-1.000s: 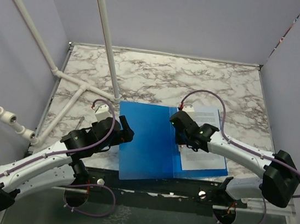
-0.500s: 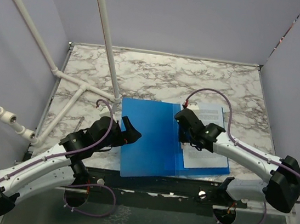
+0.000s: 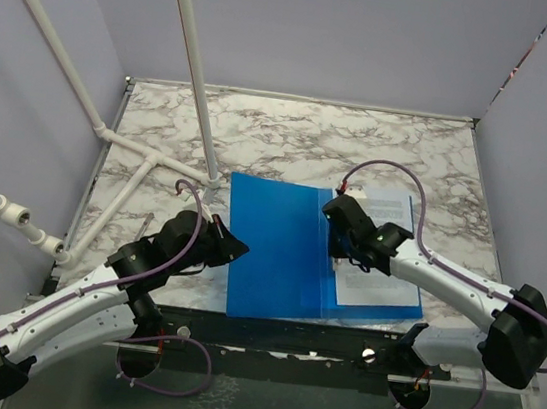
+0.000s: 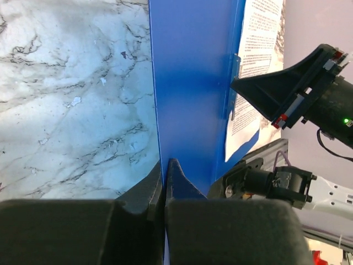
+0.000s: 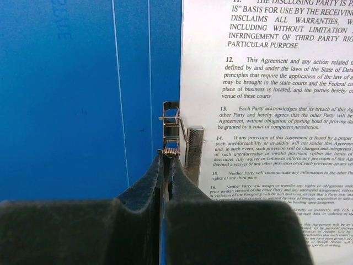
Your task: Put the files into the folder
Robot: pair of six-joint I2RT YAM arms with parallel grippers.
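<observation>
The folder (image 3: 277, 255) lies open at the desk's (image 3: 362, 146) near edge with the files (image 3: 368, 288) on its right half, and it all looks thin, floppy and slick to me, so edge pinches make sense: the left end effector (image 4: 165, 165) is clamped on the cover's edge, and the right end effector (image 5: 167, 157) is closed tight at the metal clip (image 5: 176, 132).

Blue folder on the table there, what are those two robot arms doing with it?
They are filing papers. The blue folder lies open on the marble table, with the printed files on its right half. The right claw is shut on the metal clip by the spine, at the sheets' edge. The left claw pinches the outer edge of the left cover. The folder is not yet closed.
</observation>
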